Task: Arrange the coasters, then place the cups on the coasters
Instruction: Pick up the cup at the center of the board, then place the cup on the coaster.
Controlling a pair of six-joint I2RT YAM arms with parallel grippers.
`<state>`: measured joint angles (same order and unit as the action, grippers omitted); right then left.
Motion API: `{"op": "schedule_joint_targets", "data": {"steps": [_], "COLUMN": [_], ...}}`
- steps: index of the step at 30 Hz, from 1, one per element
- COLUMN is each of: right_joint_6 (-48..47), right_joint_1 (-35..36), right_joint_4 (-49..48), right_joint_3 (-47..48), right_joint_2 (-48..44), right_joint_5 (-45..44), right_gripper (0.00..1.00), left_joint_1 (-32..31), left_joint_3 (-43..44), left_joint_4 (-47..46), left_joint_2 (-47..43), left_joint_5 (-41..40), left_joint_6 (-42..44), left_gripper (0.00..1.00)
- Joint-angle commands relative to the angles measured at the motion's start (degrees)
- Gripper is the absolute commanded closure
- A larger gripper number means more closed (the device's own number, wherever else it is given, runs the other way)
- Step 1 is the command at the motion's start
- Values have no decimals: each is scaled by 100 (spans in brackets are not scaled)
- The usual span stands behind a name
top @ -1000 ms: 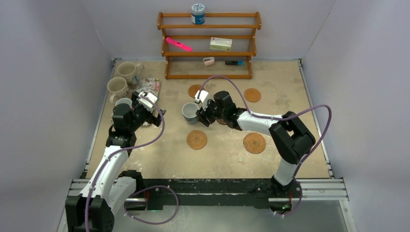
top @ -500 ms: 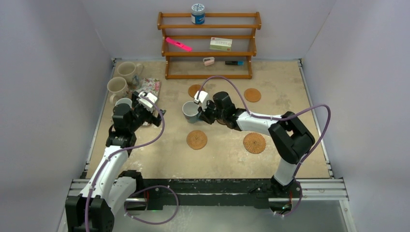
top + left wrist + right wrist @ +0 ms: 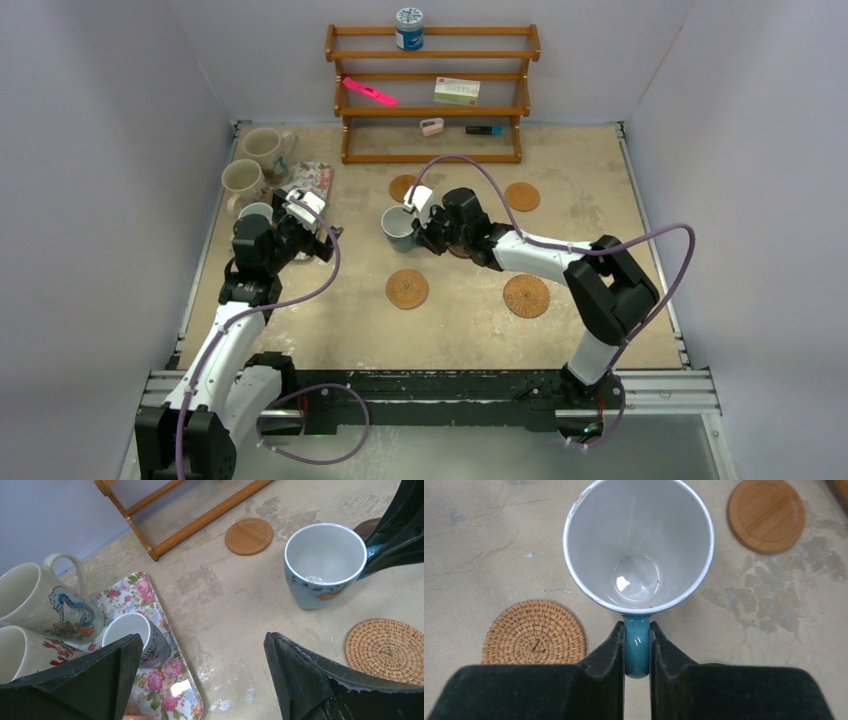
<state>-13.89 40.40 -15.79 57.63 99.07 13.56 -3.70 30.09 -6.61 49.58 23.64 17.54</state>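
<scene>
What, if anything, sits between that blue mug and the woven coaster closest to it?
Nothing visible. The right pincer grips the blue mug by its handle, and only bare tabletop lies between it and the woven coaster.

Bare tabletop [image 3: 460, 330] near front, mugs [image 3: 243, 181] crowding left edge, rack [image 3: 410, 112] behind

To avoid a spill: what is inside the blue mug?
Nothing: the blue mug shows a bare, glossy white inside down to its bottom. Only its handle is partly covered, by the right gripper.
</scene>
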Motion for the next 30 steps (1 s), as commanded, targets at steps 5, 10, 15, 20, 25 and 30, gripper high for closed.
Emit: {"op": "schedule_joint_targets", "data": {"steps": [5, 10, 15, 20, 25, 30], "right_joint_6": [-196, -209, -186, -122, 8, 239], "right_joint_1": [-135, -442, -888, -1554, -2195, -2829], "right_joint_4": [-522, -591, -536, -210, 36, -84], "right_joint_3": [240, 347, 484, 730, 820, 732], "right_joint_2": [-709, -789, -819, -842, -994, -1009], "right_joint_5": [-876, -1175, -1261, -1212, -946, -858], "right_gripper": [100, 100, 100, 100, 100, 100], "left_joint_1": [45, 45, 45, 45, 45, 45], "left_joint_3": [-62, -63, -64, -63, -64, -65], "left_joint_4": [-262, -262, -267, -262, -279, -280], "left_joint_2": [-102, -94, -89, -94, -56, -55], "left_joint_5": [53, 71, 80, 88, 97, 104], "left_joint_6": [7, 13, 13, 13, 13, 13], "left_gripper": [1, 1, 1, 1, 1, 1]}}
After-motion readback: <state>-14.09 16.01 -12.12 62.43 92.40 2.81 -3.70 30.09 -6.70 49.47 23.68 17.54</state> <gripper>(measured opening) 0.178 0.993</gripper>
